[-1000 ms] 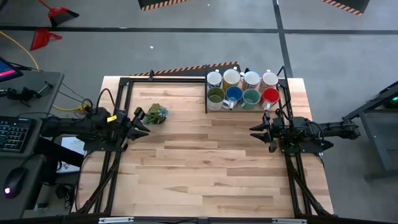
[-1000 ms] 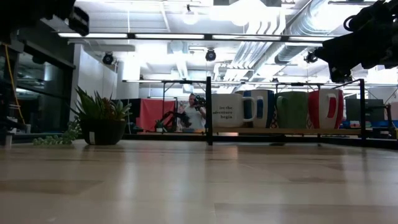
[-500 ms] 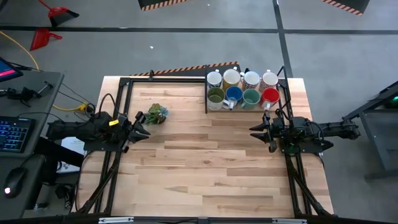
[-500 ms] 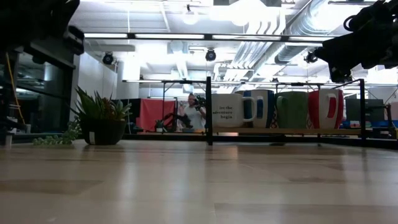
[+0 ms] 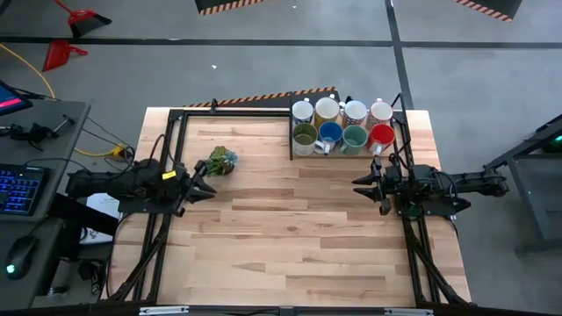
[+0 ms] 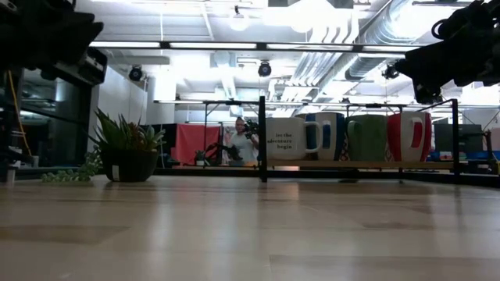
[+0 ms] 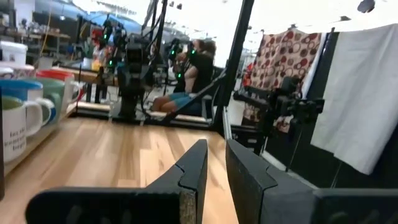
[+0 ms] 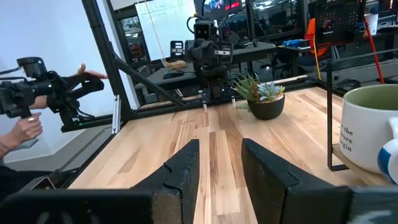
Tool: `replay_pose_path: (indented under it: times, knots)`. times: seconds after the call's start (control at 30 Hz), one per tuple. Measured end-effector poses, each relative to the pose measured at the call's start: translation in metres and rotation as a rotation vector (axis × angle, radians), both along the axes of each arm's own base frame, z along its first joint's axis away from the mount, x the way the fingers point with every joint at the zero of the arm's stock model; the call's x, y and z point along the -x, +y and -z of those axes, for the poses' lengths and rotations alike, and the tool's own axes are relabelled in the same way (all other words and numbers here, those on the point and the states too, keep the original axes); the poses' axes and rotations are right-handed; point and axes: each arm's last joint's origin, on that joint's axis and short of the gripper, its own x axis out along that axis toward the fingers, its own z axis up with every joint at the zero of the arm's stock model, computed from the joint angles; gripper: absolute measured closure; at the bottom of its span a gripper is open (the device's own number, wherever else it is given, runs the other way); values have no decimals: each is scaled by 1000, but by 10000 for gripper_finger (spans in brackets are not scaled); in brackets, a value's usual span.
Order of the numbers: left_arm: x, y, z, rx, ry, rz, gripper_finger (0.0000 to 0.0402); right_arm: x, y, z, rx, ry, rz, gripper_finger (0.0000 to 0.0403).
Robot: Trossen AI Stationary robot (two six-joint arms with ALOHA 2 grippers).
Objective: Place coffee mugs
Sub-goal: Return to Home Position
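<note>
All eight coffee mugs [image 5: 342,125] sit in two rows on the shelf [image 5: 291,142] at upper right of the high view, just above the right gripper [image 5: 356,186], fingers spread & empty; left gripper [image 5: 207,180] well apart at mid-left, fingers slightly parted, empty; low view hides the back row

Eight upright coffee mugs [image 5: 330,132] fill the shelf [image 6: 375,165] in two rows of four.
</note>
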Motion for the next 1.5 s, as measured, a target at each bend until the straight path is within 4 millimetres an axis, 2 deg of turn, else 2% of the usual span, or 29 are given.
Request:
replay_pose_path:
  times: [0.2,1.5]
  knots:
    - [1,0,-6,0,-63,0,351,0,0,0,0,0,0,295]
    - [1,0,-5,0,-54,-1,351,0,0,0,0,-1,0,295]
